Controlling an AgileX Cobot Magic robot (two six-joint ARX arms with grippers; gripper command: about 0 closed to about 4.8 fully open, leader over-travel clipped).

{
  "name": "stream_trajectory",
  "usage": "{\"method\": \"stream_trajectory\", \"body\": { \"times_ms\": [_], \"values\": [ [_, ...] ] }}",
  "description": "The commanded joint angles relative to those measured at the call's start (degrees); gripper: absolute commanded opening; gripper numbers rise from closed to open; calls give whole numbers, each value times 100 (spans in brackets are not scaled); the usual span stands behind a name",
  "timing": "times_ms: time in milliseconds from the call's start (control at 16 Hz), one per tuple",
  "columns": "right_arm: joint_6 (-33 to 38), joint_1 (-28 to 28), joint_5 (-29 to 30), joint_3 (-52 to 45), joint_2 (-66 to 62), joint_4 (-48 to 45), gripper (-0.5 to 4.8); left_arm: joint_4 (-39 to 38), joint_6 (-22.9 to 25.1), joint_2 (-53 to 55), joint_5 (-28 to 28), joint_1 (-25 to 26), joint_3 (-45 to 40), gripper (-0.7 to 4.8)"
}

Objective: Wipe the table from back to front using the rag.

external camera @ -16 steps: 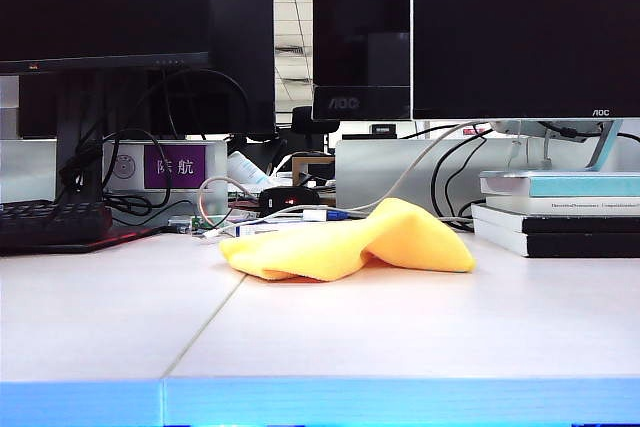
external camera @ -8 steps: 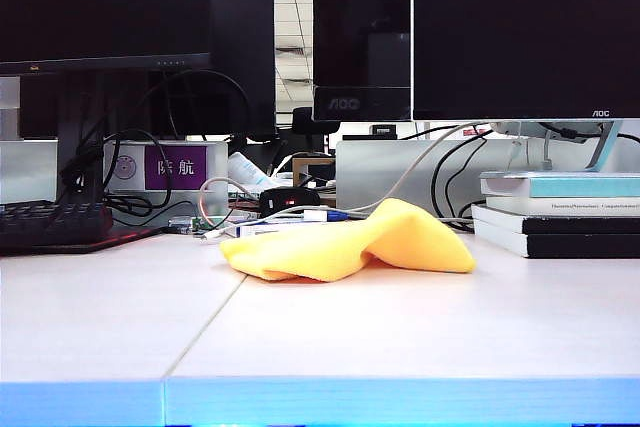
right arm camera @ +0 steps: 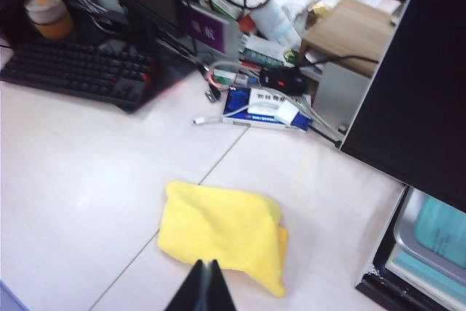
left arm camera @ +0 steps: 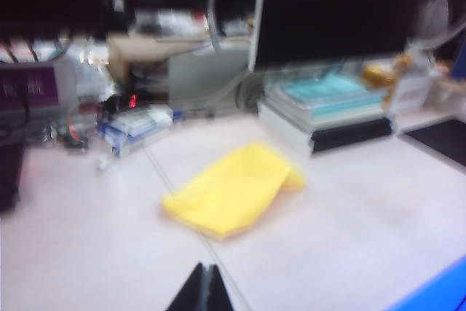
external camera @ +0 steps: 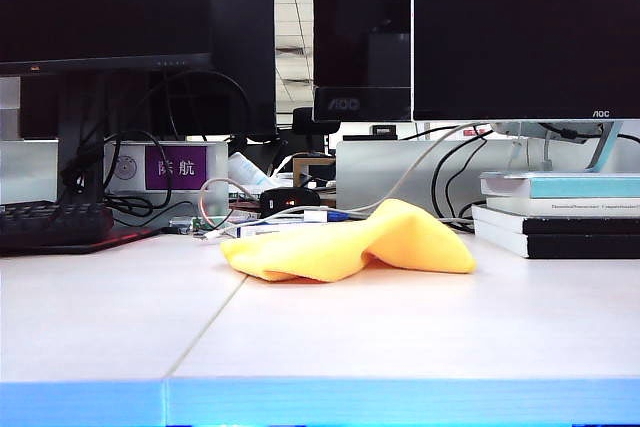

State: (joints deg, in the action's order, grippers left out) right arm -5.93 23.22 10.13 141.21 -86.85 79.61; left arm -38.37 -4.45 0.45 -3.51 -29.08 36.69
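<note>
Rag [external camera: 345, 242] alone outside; shut pincers [left arm camera: 203, 289] [right arm camera: 204, 286] wrist-views only.

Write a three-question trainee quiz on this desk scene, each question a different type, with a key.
1. True or false: the rag lies across the seam of the table.
2. The left gripper and right gripper are: A) both open, B) both shut, C) one holding the rag.
3. Fill in: beside the rag, under the monitor, sits a stack of ____.

Key
1. True; the seam runs under it.
2. B; both are shut, off the rag, holding nothing.
3. Books.
</note>
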Motion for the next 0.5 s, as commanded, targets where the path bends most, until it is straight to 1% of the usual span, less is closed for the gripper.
{"method": "stream_trajectory", "body": {
  "times_ms": [62,125,187,250,312,375,437,500],
  "values": [
    [-13,2,39,-111,114,-68,-6,1217,-87,186,96,2,-1040,-6],
    [-15,2,46,-234,192,-42,-6,1672,-96,291,140,-4,-1377,-6],
    [-15,2,52,-374,245,-46,-6,1978,-96,319,315,-7,-1644,-6],
    [-20,2,63,-568,321,-59,-5,2352,-98,374,573,-4,-1945,-6],
    [-26,2,87,-1019,503,-87,-5,2822,-101,400,881,-4,-2476,-6],
    [-28,2,216,-1226,575,-160,-6,2951,-103,400,988,-4,-2660,-6],
    [-26,2,557,-1631,734,-367,-6,3112,-131,400,970,-4,-2933,-6],
    [-26,2,765,-2044,901,-616,-6,3139,-212,396,975,-4,-3117,-6]
  ]
}}
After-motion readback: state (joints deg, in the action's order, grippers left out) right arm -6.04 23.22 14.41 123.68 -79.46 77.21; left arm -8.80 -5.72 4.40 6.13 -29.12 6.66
